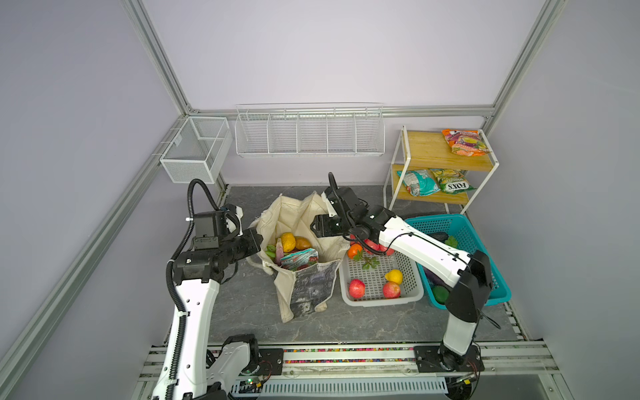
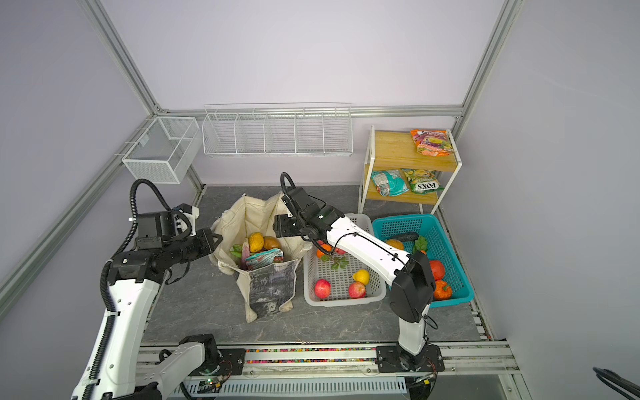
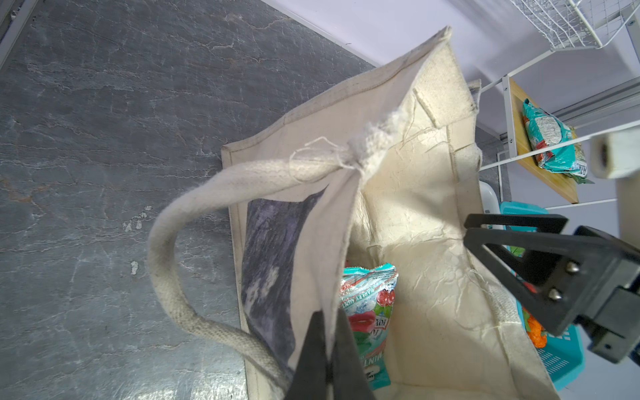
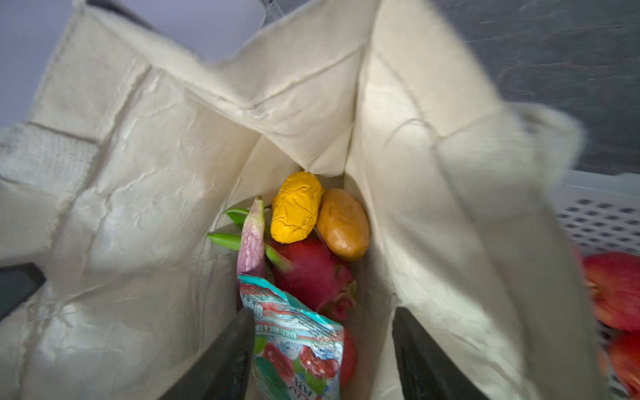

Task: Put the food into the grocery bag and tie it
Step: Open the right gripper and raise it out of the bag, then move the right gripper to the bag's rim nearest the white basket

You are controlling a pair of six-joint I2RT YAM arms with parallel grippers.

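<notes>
Left gripper [image 3: 327,322] clenched on canvas tote [image 3: 398,207] rim; right gripper [image 4: 322,313] spread over its mouth (teal snack packet [image 4: 294,349], dragon fruit [image 4: 311,273] inside).

A white perforated basket [image 1: 372,280] is sitting right of centre on the grey stone-look tabletop [image 1: 249,304], with a teal basket [image 1: 433,227] lying just beside it, further right. A wooden two-tier shelf rack [image 1: 426,149] is standing far right, carrying an orange packet [image 1: 465,142] on top and a teal-white packet [image 1: 417,181] and a green packet [image 1: 450,180] below. A long wire rack [image 1: 309,130] is hanging on the far wall, and a mesh box [image 1: 195,149] on the left wall.
</notes>
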